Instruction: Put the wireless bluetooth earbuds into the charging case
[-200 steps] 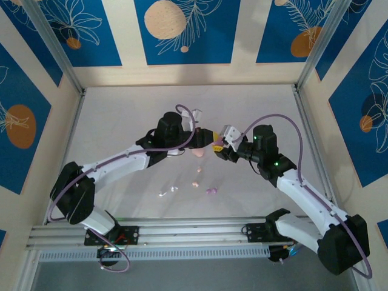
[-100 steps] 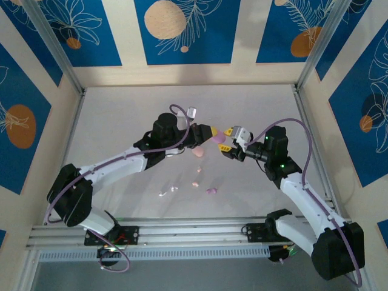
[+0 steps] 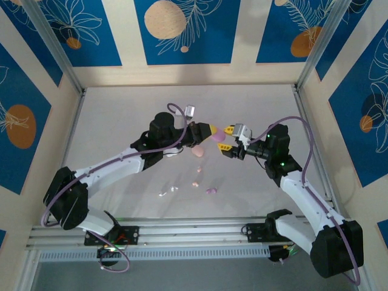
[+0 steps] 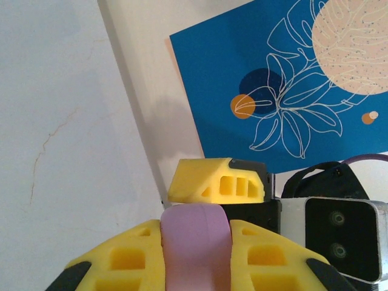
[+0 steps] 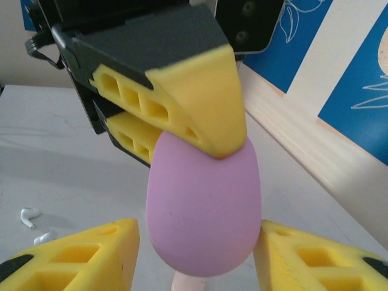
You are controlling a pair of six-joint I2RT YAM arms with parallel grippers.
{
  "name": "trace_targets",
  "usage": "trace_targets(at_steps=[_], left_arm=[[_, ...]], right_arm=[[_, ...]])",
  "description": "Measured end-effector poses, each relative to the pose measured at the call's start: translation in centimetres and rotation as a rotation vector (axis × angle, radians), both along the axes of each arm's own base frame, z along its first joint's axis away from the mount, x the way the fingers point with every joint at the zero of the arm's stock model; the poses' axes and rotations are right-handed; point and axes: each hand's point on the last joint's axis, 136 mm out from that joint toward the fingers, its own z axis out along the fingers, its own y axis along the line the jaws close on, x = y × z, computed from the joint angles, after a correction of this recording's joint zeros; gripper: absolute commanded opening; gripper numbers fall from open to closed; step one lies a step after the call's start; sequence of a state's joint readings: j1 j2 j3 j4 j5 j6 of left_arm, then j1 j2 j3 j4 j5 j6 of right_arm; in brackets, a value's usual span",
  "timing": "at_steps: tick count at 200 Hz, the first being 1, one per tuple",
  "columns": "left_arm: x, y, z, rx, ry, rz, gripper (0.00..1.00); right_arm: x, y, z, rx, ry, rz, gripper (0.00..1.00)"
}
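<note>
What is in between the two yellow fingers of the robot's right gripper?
A smooth purple egg-shaped case sits between the yellow fingers of the right gripper. The left gripper is holding it there. The right wrist view shows this best.

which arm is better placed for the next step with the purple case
Right, probably. The left fingers are shut on the purple case, so that arm is busy holding it. The right fingers stand open on either side of the case's free end, ready to take or open it.
</note>
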State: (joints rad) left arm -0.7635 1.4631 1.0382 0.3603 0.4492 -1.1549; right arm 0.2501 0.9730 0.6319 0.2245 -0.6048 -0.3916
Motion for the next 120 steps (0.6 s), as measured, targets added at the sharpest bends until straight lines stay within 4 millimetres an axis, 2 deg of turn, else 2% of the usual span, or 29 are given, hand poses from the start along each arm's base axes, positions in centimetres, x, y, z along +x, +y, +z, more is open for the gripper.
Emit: trace_targets(at_steps=[41,78,92,105,120], left_arm=[[-0.05,-0.02,-0.01,-0.005,0.013,-0.001,0.11],[-0.05,-0.02,-0.01,-0.006,0.017,-0.001,0.15],[-0.02,0.00,-0.01,-0.005,0.015,0.000,0.22],[-0.04,-0.01,-0.01,-0.004,0.011,-0.001,0.32],[-0.07,-0.03,0.00,0.002,-0.006,-0.006,0.50]], right_arm=[[0.01,0.16,0.57,0.010,-0.008,0.012,0.50],[0.30,0.31,0.52,0.003,0.004,0.021,0.40],[0.33,0.29,0.51,0.003,0.011,0.023,0.37],[0.27,0.26,0.54,0.002,0.021,0.026,0.36],[0.14,0.35,0.78,0.003,0.034,0.041,0.36]])
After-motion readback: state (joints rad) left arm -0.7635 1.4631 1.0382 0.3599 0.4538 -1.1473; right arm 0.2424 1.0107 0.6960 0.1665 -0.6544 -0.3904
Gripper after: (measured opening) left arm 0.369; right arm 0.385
